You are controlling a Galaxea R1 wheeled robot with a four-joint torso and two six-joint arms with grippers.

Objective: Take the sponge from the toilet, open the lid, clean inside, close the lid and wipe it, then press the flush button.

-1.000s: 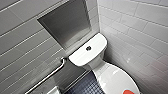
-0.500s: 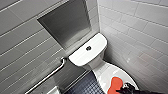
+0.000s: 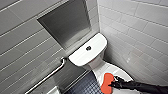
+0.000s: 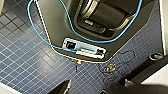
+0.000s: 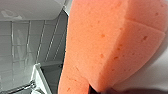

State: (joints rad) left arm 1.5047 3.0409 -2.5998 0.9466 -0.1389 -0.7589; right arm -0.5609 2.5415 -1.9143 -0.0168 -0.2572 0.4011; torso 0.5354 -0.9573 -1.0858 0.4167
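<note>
Right gripper (image 3: 113, 84) jaws clamped on the sponge (image 3: 107, 82); the orange foam bulges right against the right wrist camera. Sponge sits over the shut lid (image 3: 123, 74); touching or just clear, can't tell. A second ago it was lower, near the picture edge, and since then arm and sponge have slid in across the toilet (image 3: 96, 63). Pick-up looks done. Lid not yet opened. Flush button (image 3: 88, 48) well apart, untouched.
</note>
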